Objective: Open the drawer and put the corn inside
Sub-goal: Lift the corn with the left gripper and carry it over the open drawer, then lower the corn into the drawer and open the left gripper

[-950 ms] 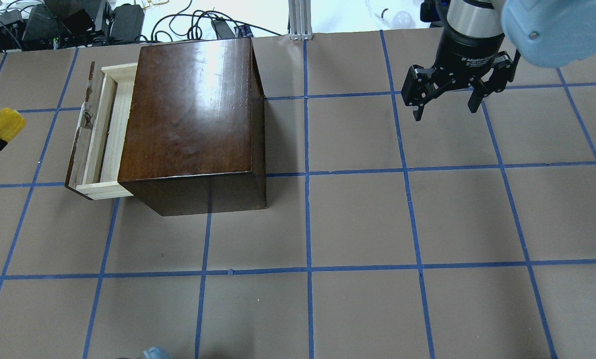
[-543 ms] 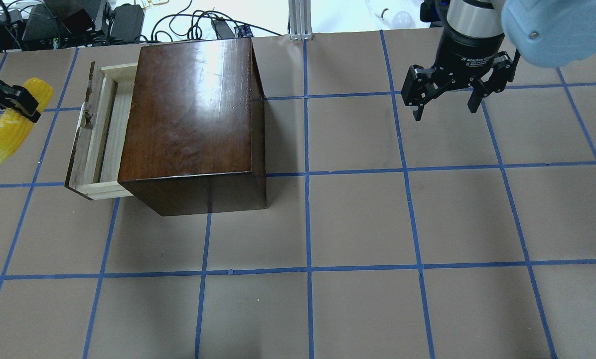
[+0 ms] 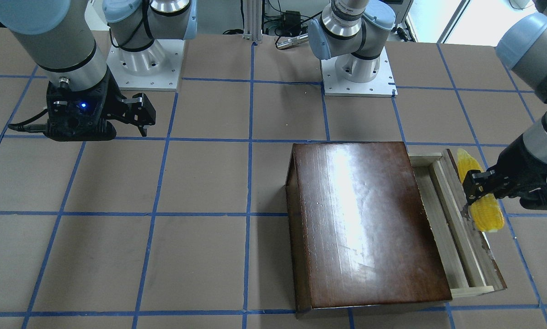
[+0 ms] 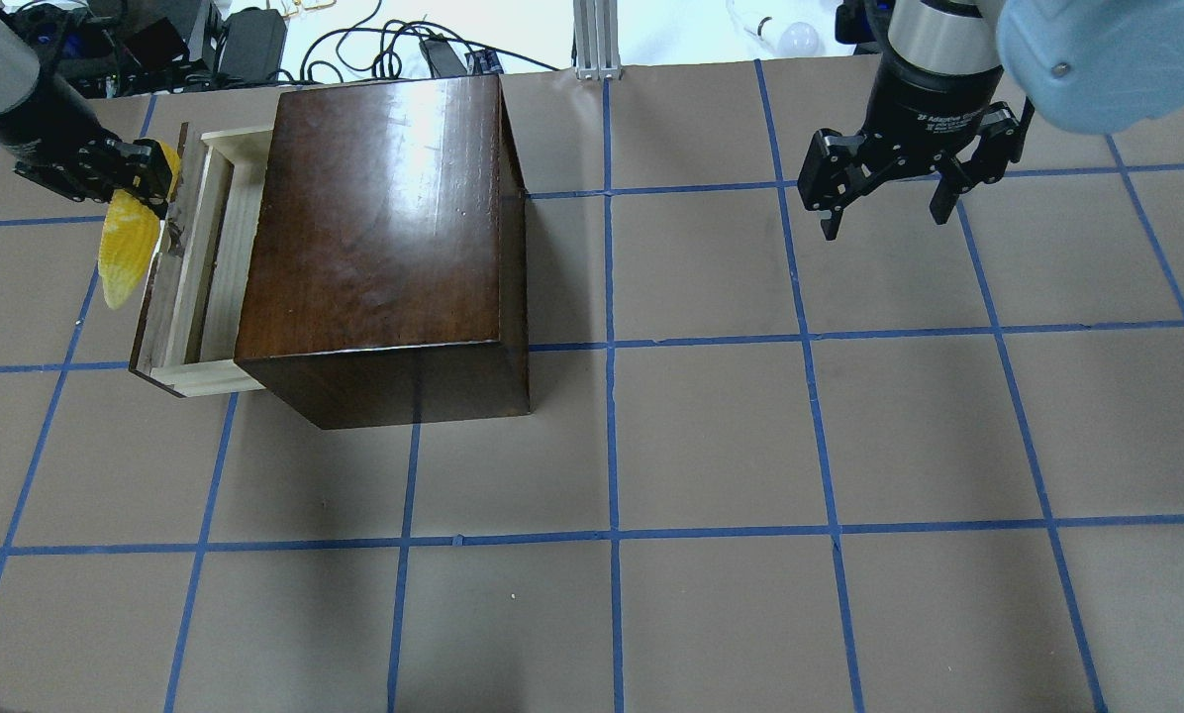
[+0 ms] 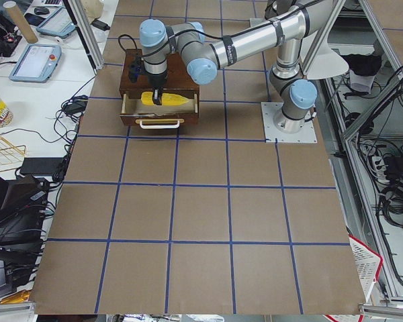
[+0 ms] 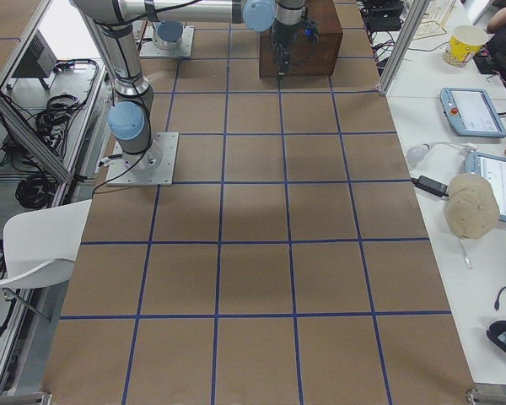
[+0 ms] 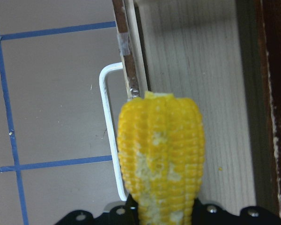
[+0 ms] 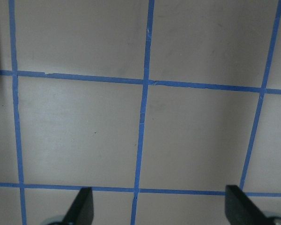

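The drawer point(image 4: 201, 267) of pale wood is pulled out to the left of the glossy dark-brown box point(image 4: 384, 238). My left gripper point(image 4: 147, 178) is shut on the yellow corn point(image 4: 125, 253) and holds it above the drawer's dark front panel, tip pointing toward me. In the left wrist view the corn point(image 7: 161, 168) hangs over the front panel edge, with the drawer floor point(image 7: 196, 70) to its right and the white handle point(image 7: 107, 131) to its left. In the front view the corn point(image 3: 484, 214) sits beside the drawer point(image 3: 456, 228). My right gripper point(image 4: 884, 213) is open and empty, far right.
Cables and power bricks point(image 4: 156, 40) lie past the table's far edge, with an aluminium post point(image 4: 597, 40) behind the box. The arm bases point(image 3: 358, 68) stand on the robot's side. The brown table has a grid of blue tape point(image 4: 612, 535).
My left gripper has carried the corn from the table's left edge rightward to the drawer's front panel. The right arm and the drawer have not moved.
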